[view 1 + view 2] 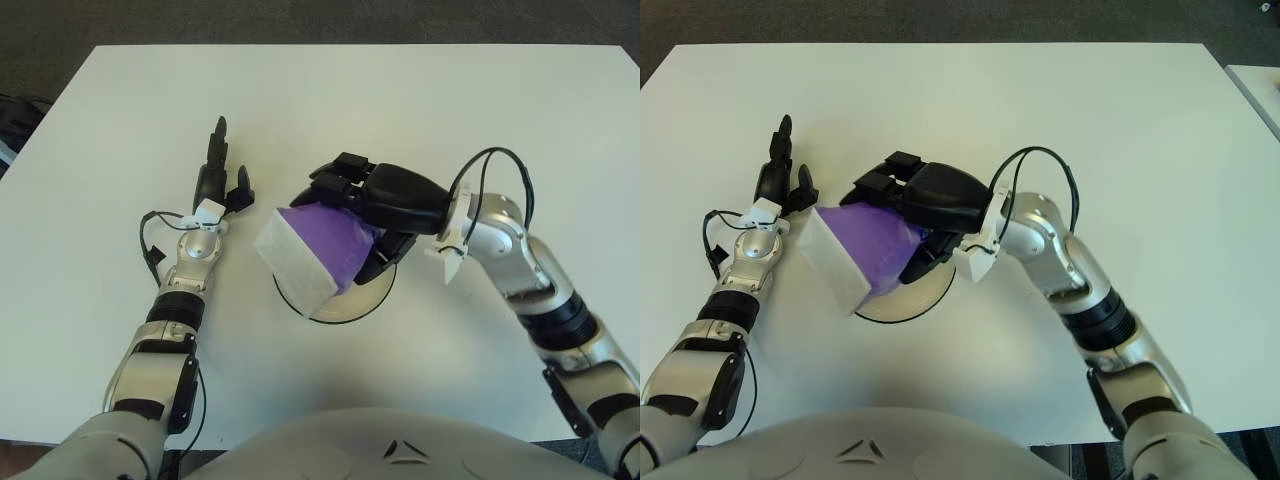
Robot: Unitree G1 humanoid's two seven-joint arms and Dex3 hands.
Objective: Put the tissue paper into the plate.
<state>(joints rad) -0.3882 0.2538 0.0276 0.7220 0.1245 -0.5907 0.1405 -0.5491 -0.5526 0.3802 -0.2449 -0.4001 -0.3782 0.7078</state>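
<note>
Right now the black right hand (375, 200) has its fingers wrapped around the purple and white tissue paper pack (315, 250), holding it just over the round white plate (345, 305) on the white table (400, 100). I think this is the putting-down step. Next it should lower the pack and let go. The left hand (218, 180) shows beside the pack, fingers spread, holding nothing.

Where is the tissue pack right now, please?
The tissue pack is near the table's centre, held in the right hand over the plate, just right of the idle left hand.
</note>
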